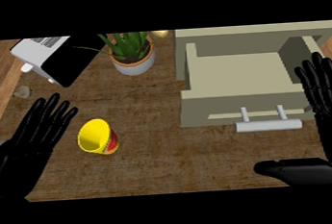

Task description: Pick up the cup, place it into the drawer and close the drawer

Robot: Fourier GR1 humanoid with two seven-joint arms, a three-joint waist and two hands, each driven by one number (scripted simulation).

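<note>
While both hands, left hand (31, 136) and right hand (325, 99), rest with fingers straight, one yellow cup (98, 137) stands upright at lower left; one drawer (242, 87) stands open at upper right; one potted plant (132, 51) stands at top centre.

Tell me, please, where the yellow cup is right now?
In the head view, the yellow cup stands upright on the brown counter at the left, just beside the open left hand, well apart from the open beige drawer.
</note>
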